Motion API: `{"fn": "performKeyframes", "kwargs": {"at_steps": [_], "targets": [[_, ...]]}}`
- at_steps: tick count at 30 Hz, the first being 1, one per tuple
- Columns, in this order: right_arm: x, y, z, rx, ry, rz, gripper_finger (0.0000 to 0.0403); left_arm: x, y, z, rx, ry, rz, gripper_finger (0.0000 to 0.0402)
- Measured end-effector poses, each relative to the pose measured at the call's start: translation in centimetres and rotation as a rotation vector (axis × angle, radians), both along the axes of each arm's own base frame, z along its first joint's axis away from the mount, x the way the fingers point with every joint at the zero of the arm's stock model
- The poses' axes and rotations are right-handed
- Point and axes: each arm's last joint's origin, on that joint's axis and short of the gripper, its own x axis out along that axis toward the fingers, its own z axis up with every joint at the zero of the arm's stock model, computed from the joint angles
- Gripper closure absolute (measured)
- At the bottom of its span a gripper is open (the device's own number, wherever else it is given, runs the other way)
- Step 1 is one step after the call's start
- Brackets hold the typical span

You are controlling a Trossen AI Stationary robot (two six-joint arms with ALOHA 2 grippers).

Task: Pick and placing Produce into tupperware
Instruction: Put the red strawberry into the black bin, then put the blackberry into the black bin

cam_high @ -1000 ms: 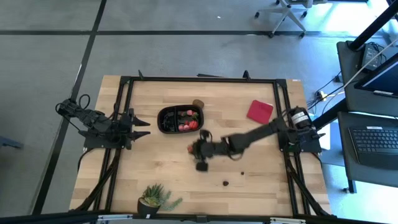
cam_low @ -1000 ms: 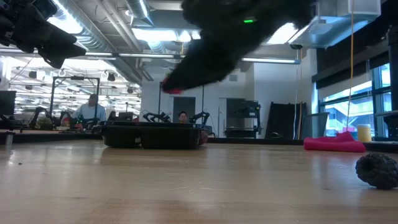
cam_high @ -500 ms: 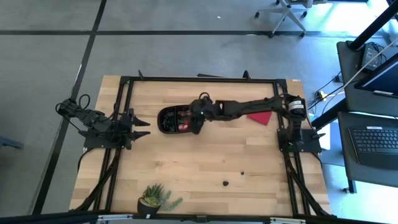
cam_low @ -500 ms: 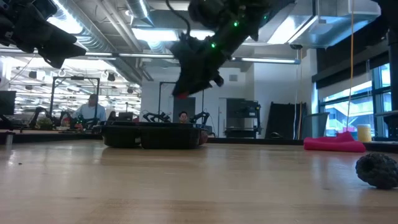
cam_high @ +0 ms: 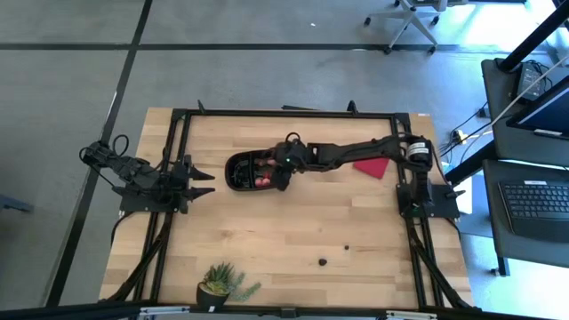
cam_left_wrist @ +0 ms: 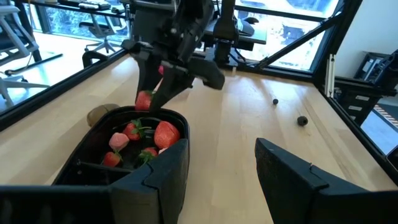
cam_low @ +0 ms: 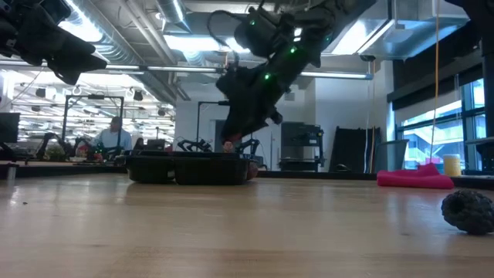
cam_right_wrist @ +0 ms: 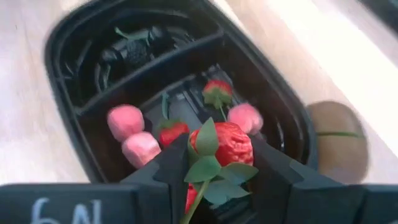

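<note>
Tupperware [cam_high: 238, 169] is sitting on the far half of the wooden table [cam_high: 356, 222], left of centre, and we are seeing the right gripper [cam_high: 277, 173] reaching over its right end. From above, the arm is covering much of the tray, so only a few red pieces are showing. The right wrist view is giving us what that one cannot: the right gripper's fingers [cam_right_wrist: 171, 163] are clenched on a red strawberry [cam_right_wrist: 221, 144] with green leaves, hanging over the compartment holding strawberries and pink pieces [cam_right_wrist: 125, 119]; a separate compartment is holding dark berries [cam_right_wrist: 130, 51]. A brown kiwi [cam_right_wrist: 339, 138] is lying on the table just beside the tray's rim (the high view is hiding it under the arm).

The left wrist view is showing the left gripper [cam_left_wrist: 217, 165] released, fingers partly open, waiting at the left edge of the table. Two dark berries [cam_high: 323, 262] are lying well apart from the tray on the near right; the low view is showing one [cam_low: 468, 210] close up. Whether the strawberry is touching the tray's contents, we cannot tell.
</note>
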Motion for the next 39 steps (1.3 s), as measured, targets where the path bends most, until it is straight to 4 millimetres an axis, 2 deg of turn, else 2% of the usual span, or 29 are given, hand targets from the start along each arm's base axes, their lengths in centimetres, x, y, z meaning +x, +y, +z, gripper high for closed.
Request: {"fn": "performKeyframes", "kwargs": {"at_steps": [5, 14, 24, 26, 28, 32, 36, 39], "targets": [[0.2, 0.0, -1.5, 0.005, 0.037, 0.001, 0.0270, 0.0, 0.0, 0.0, 0.000, -0.001, 0.000, 0.0223], [0.4, 0.0, -1.4, -0.019, 0.033, 0.026, 0.0252, 0.0, 0.0, 0.0, 0.000, -0.001, 0.000, 0.0223], [0.4, 0.0, -1.4, -0.018, 0.030, 0.026, 0.0153, 0.0, 0.0, 0.0, 0.000, -0.001, 0.000, 0.0223], [0.2, 0.3, -1.0, 0.008, 0.043, 0.072, 0.0135, 0.0, 0.0, 0.0, 0.000, 0.000, 0.000, 0.0223], [-0.3, 1.0, 0.2, 0.053, 0.047, 0.175, 0.0122, 0.0, 0.0, 0.0, 0.000, 0.000, 0.000, 0.0223], [-2.3, 4.0, 2.8, 0.184, 0.119, 0.343, 0.0111, 0.0, 0.0, 0.0, 0.000, 0.000, 0.000, 0.0223], [-4.7, 7.7, 4.4, 0.272, 0.247, 0.388, 0.0110, 0.0, 0.0, 0.0, 0.000, 0.001, 0.000, 0.0223], [-6.1, 11.3, 4.4, 0.293, 0.346, 0.436, 0.0110, 0.0, 0.0, 0.0, -0.001, 0.000, 0.000, 0.0223]]}}
